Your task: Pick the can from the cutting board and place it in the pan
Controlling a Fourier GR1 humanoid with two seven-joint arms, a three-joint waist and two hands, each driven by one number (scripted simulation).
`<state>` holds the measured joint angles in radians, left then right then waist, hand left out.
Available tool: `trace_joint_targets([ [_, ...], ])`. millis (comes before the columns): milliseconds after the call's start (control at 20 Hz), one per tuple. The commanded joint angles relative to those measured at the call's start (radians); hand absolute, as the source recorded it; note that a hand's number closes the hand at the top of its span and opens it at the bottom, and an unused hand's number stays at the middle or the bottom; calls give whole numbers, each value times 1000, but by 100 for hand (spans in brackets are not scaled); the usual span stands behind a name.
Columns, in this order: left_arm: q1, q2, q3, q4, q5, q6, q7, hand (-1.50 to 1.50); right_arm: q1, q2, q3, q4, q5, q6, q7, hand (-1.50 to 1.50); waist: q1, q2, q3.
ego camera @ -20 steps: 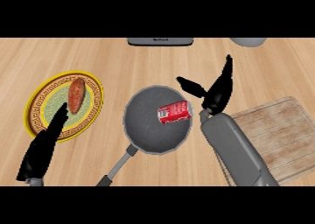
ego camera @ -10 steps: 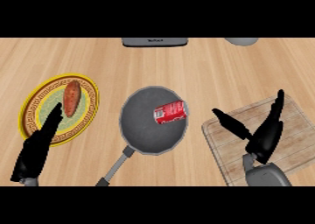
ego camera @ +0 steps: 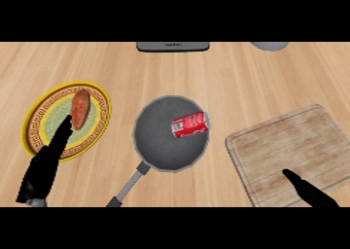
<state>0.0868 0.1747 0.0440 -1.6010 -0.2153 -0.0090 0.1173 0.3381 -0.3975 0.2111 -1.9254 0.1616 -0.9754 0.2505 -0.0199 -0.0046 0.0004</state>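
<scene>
The red can (ego camera: 189, 125) is lying on its side inside the grey pan (ego camera: 160, 148) mid-bench, while the left hand (ego camera: 43, 170) is resting with fingers straight over the plate (ego camera: 33, 116) and the right hand (ego camera: 307, 191), mostly cut off, is seemingly hovering straight-fingered and empty above the cutting board (ego camera: 292, 141).
</scene>
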Motion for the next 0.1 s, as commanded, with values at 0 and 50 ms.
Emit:
trace_joint_targets([
  [0, 10, -9, -9, -52, -7, 0, 39, 0, 190, -49, -84, -140, -142, 91, -122, -150, 3, 0, 1],
  [50, 20, 3, 11, 15, 13, -25, -31, 0, 208, -23, -63, -152, -122, 98, -111, -150, 7, 2, 0],
])
